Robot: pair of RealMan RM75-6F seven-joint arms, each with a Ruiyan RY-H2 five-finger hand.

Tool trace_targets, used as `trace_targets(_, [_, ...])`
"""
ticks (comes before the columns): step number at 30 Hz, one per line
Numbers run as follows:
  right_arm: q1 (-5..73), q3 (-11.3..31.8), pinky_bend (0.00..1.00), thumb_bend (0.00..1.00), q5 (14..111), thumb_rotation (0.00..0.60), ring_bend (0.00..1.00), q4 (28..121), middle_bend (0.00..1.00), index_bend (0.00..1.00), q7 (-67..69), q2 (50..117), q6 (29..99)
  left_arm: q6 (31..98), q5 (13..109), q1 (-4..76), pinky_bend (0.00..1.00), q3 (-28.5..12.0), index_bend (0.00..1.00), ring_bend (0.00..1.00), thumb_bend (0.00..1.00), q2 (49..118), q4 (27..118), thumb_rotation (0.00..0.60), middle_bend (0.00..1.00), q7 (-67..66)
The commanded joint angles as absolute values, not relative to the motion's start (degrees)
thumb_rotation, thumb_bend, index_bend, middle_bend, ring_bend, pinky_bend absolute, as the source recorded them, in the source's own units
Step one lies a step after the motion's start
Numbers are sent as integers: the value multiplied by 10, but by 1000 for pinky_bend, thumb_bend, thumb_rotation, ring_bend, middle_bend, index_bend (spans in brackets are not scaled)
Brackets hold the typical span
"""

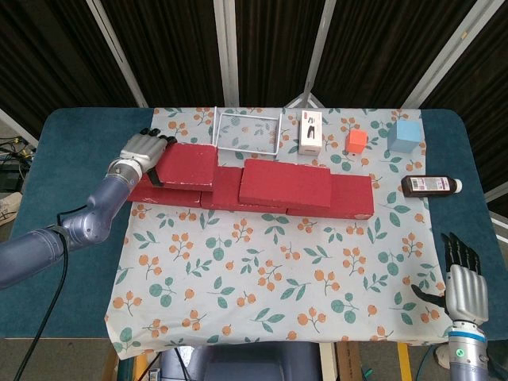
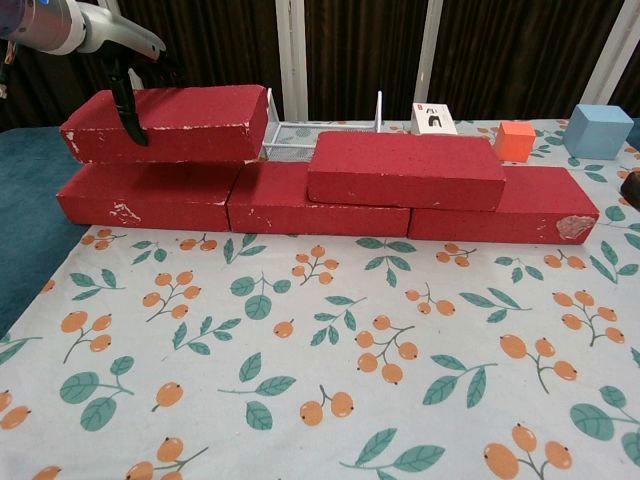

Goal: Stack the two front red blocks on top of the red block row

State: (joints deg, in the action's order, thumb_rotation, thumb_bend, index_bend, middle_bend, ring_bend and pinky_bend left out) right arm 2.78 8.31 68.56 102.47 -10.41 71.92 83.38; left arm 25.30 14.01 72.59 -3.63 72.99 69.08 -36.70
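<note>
Left hand (image 1: 145, 150) clamped on left end of a red block (image 1: 185, 165); thumb down the front face in chest view, other fingers over the top/back edge. Held block sits over the left part of the red block row (image 2: 300, 205), tilted slightly. Its underside looks to be on or just above the row's left brick; contact can't be confirmed.

Row = 3 bricks end to end across the cloth, left to right. 2nd stacked block (image 1: 286, 185) already lies flat on top, spanning mid + right bricks, touching both. Right brick has a chipped pale corner at its front right end (chest view).

Right hand (image 1: 465, 289) raised above the table's right front edge, well apart from the blocks; fingers straight and spread, holding nothing. Seen in head view only.

Other items, all behind or right of the row:
- wire rack (image 1: 247, 131), just behind the held block's right end
- small white box (image 1: 310, 133), upright, w/ black print on its face
- orange cube (image 1: 356, 141), right of the box
- blue cube (image 1: 406, 136), near the back right corner of the cloth
- dark bottle (image 1: 431, 186), lying on its side on the blue table (image 1: 59, 214), off the cloth's right edge

Floral cloth (image 1: 270, 270) covers the table's mid area.
</note>
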Motion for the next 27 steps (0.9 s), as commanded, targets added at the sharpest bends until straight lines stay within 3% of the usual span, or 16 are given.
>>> trace_targets(1, [28, 83, 0, 47, 684, 600, 0, 1024, 5, 0, -105, 720, 833, 245, 132, 739, 1, -22, 361, 0, 9, 742, 674, 600, 305, -360])
trace_targets(27, [31, 88, 0, 47, 674, 600, 0, 1021, 5, 0, -110, 722, 833, 217, 139, 789, 1, 34, 361, 0, 10, 809, 602, 600, 306, -296])
